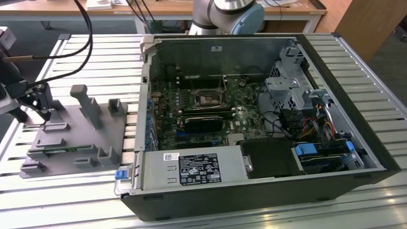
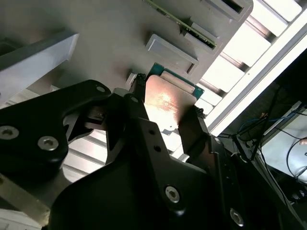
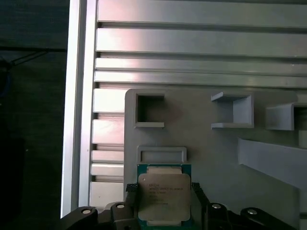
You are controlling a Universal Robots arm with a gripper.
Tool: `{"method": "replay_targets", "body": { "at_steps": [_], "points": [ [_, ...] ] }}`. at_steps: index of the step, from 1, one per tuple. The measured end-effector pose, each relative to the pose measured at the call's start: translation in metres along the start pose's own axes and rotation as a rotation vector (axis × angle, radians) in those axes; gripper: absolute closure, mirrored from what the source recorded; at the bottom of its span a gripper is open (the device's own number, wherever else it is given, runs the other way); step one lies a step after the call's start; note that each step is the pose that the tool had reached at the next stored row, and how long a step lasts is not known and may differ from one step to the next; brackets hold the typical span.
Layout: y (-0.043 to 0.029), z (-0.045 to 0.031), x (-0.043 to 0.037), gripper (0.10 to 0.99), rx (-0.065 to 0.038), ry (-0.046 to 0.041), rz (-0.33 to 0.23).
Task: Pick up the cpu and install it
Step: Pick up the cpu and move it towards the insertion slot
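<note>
While pointed straight down, gripper (image 3: 163,189) pinches the cpu (image 3: 164,201) — edgewise

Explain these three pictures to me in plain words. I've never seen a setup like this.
The exterior view shows a slatted metal table carrying an open computer case and, at that view's left, a grey parts tray. The rounded grey-and-blue shape behind is the robot arm. Both wrist views come from cameras riding on that arm, looking past its gripper. Its two black fingers press opposite sides of the cpu, a square silvery chip, above the tray.
</note>
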State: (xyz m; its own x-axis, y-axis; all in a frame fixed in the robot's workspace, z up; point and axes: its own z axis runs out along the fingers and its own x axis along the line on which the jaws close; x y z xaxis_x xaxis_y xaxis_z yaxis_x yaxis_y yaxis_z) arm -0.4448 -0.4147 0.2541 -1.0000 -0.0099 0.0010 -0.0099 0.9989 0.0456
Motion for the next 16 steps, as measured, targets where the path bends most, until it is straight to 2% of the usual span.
{"method": "replay_targets", "body": {
  "at_steps": [10, 16],
  "points": [
    [0.0013, -0.0281, 0.0001, 0.561, 0.0, 0.0, 0.0],
    [0.0023, -0.0488, 0.0001, 0.561, 0.0, 0.0, 0.0]
  ]
}}
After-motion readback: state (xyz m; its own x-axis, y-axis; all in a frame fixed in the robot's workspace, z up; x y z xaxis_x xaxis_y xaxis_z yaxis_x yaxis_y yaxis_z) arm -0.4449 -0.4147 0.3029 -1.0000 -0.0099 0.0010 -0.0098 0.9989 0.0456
